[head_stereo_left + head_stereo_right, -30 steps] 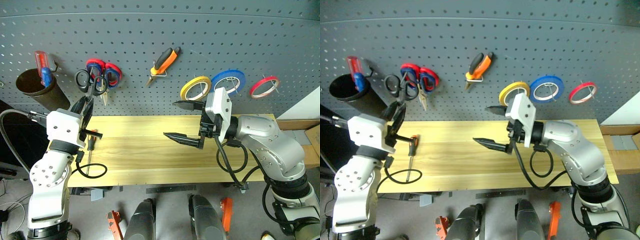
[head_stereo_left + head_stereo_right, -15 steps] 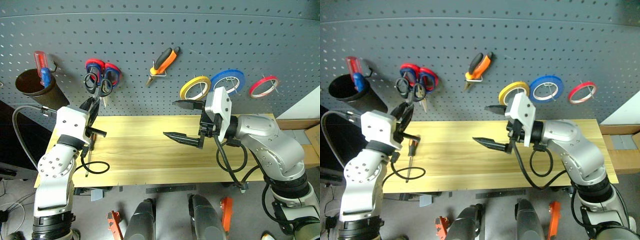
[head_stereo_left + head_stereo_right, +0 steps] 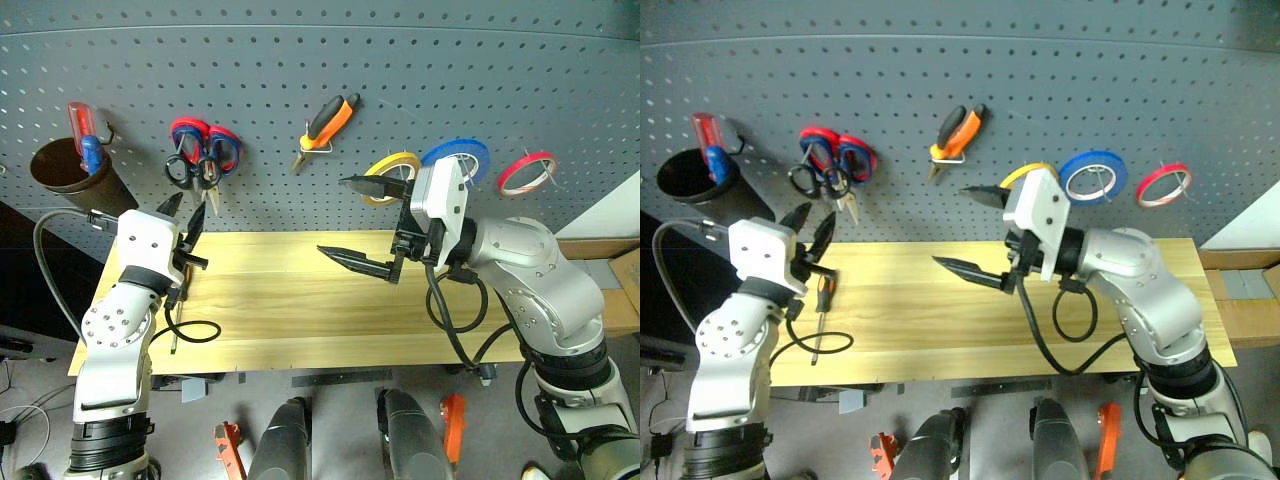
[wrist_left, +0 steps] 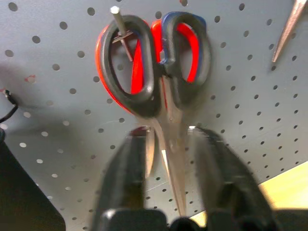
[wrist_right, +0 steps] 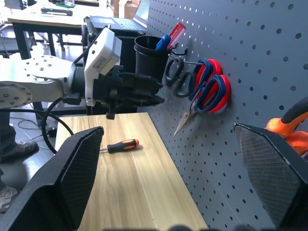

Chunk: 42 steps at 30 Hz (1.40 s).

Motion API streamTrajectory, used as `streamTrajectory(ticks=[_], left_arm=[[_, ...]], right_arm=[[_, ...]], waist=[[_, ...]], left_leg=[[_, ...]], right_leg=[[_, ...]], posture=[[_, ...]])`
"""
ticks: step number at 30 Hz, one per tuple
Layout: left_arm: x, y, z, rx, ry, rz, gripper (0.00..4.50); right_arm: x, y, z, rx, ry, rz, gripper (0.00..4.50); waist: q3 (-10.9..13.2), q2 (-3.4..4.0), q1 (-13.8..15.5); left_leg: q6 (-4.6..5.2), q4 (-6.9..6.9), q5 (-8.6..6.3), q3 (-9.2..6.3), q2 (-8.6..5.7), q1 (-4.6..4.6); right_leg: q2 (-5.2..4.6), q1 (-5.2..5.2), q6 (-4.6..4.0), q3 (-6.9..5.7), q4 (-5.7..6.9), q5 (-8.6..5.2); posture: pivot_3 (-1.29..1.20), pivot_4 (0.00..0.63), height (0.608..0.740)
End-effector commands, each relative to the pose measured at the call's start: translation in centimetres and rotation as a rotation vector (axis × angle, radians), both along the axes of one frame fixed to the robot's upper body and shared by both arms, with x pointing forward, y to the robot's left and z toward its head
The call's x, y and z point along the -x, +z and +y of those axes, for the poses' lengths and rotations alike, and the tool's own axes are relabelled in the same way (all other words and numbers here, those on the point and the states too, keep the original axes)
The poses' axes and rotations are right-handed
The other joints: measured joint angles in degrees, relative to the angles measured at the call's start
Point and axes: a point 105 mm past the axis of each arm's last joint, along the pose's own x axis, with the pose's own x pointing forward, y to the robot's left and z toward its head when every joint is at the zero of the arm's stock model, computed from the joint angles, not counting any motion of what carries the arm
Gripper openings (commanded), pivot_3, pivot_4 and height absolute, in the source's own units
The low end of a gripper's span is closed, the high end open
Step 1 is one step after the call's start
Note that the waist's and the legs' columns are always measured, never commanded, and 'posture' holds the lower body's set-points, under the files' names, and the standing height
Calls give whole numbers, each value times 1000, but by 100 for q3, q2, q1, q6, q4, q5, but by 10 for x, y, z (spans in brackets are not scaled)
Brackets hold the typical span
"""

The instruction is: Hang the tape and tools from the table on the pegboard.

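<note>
Since the earlier frames, the black-handled scissors had gone from the left gripper onto a pegboard hook beside the red-and-blue scissors, and the left fingers had parted from shut to a moderate gap, with the blades hanging between them but not gripped. The right gripper had lifted slightly; its fingers stood wide and empty above the tabletop.

On the pegboard, the yellow tape and the orange-and-black pliers hung on hooks, with the blue tape and red tape further right. The orange-and-black screwdriver lay flat on the tabletop near its left end, just beside the left arm, and appeared to be the last item outstanding.

Assessment of the step in hand, the release of the scissors: the wrist view showed the hook through one handle loop, so the seat looked sound. The fingers should open fully before retreat, and the gripper should back off straight along the blades, without sideways drift, to avoid dragging the loop off the hook or disturbing the neighbouring scissors. Only then should the left arm drop to the screwdriver.
</note>
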Motion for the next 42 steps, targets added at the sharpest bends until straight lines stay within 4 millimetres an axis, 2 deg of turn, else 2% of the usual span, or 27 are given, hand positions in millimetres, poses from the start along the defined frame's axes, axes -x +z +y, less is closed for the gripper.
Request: streamTrajectory(ticks=[1, 3, 5, 7, 10, 13, 17, 22, 33, 36, 42], left_arm=[[6, -20, 5, 26, 17, 89, 3164], [8, -56, 15, 72, 32, 264, 3781], [11, -77, 27, 110, 70, 376, 3781], [14, -96, 53, 139, 170, 482, 3781], [17, -108, 82, 194, 284, 553, 3781], [15, -114, 99, 225, 354, 603, 3781], [7, -118, 110, 273, 407, 641, 3781], [-7, -132, 119, 392, 443, 703, 3781], [-18, -159, 117, 492, 474, 811, 3781], [-19, -162, 117, 502, 482, 817, 3179], [-19, -168, 115, 493, 474, 838, 1140]], right_arm=[[6, 0, 1, -16, -8, 14, 4500], [-1, -12, -1, -31, -60, 141, 4500], [-4, -22, 0, -32, -101, 208, 4500], [-8, -37, 6, -21, -158, 292, 4500], [-14, -57, 13, -12, -248, 424, 4500], [-18, -77, 23, 37, -332, 525, 4500], [-22, -81, 39, 56, -363, 586, 4500], [-33, -81, 57, 104, -389, 525, 4500], [-24, -75, 72, 178, -334, 425, 4500], [-16, -72, 76, 191, -278, 391, 4500], [-4, -59, 82, 163, -172, 304, 4500]], waist=[[0, 0, -4], [-2, 1, -27], [-2, 1, -34], [-1, 2, -32], [-1, 3, -46], [-1, 3, -54], [1, 4, -59], [4, 7, -90], [77, 7, -167], [110, 9, -167], [141, 16, -184]], left_leg=[[0, 0, 0, 0, 0, 0], [1, -2, 0, 2, 0, 3], [4, -5, -2, 3, 0, 6], [20, -3, -11, 1, 1, 5], [21, -1, -12, 0, 9, 13], [18, -1, -10, -2, 12, 15], [15, 0, -8, -2, 12, 17], [15, -2, -8, -1, 12, 17], [15, -7, -12, 11, 17, 11], [15, -7, -12, 12, 22, 11], [14, -9, -13, 17, 24, 12]], right_leg=[[0, 0, 0, 1, 0, 0], [0, -1, 0, 3, 0, 0], [0, -1, 0, 7, 5, 0], [2, -4, 0, 6, 13, 0], [21, -5, -9, 5, 26, 4], [30, -8, -17, 4, 32, 9], [35, -7, -25, 4, 33, 14], [37, -11, -25, 3, 31, 14], [44, -34, -25, 6, 34, 14], [44, -34, -25, 8, 34, 14], [44, -36, -25, 10, 34, 14]], posture=[[-68, 274, 740], [-65, 279, 740], [-64, 284, 740], [-63, 291, 740], [-62, 297, 740], [-62, 309, 740], [-69, 322, 740], [-78, 349, 740], [-111, 402, 740], [-119, 407, 740], [-126, 404, 740]])
